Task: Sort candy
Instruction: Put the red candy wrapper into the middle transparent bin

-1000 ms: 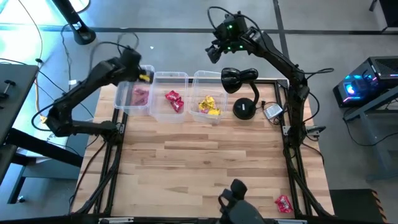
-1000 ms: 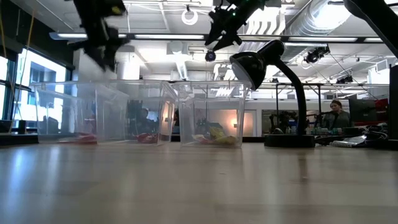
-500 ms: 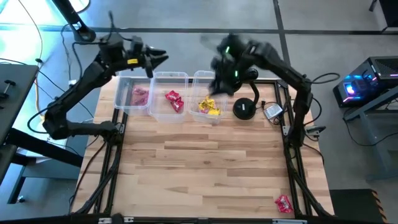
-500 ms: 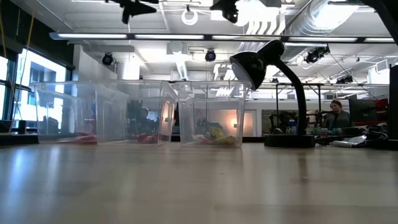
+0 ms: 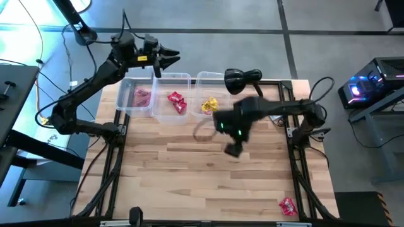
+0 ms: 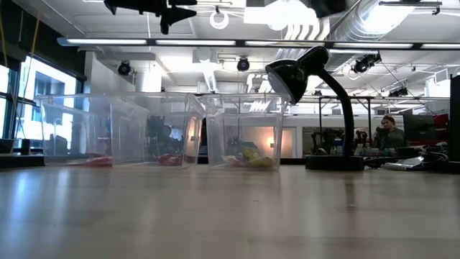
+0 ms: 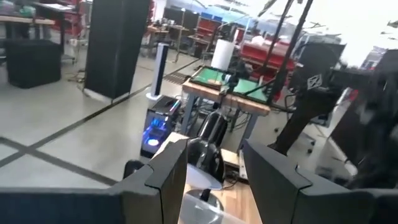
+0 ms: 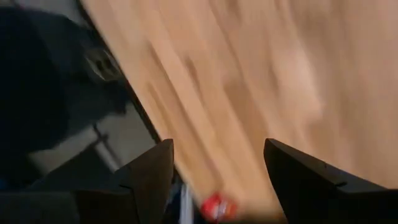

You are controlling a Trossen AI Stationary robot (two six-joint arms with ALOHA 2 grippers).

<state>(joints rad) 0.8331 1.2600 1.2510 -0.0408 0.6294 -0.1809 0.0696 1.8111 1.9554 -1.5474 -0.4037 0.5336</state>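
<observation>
From above, three clear plastic tubs [image 5: 173, 93] stand in a row along the far edge of the pale wooden table [image 5: 189, 170]: pink wrapped candy [image 5: 142, 96] in the left one, red wrapped candy [image 5: 177, 102] in the middle, yellow wrapped candy [image 5: 209, 105] in the right. A black desk lamp [image 5: 246, 94] stands just beside the right tub. One stray red candy packet [image 5: 288, 205] lies alone at the near right corner of the table, well apart from the tubs. The right gripper [image 5: 234, 149] hangs over the middle of the table, between the tubs and that packet; it is blurred here, so its fingers cannot be read from this view. The left gripper [image 5: 170, 58] is lifted beyond the far edge, above the tubs, fingers parted and empty.

From table height, the tubs [image 6: 165, 129] and the lamp [image 6: 316, 101] line up across the board, with candy lying in the bottom of each tub; the left gripper [image 6: 172, 10] shows high near the ceiling line.

The left wrist camera looks out into the room past its two dark fingers [image 7: 165, 180], which stand apart with nothing between them.

The right wrist camera shows its fingers [image 8: 149, 174] spread wide and empty over the blurred wood, with the stray red packet [image 8: 216, 205] ahead, by the table's edge.

So the packet lies toward the near right corner from the right gripper, and I judge the right arm far the nearer. Its long axis is too small to tell.
</observation>
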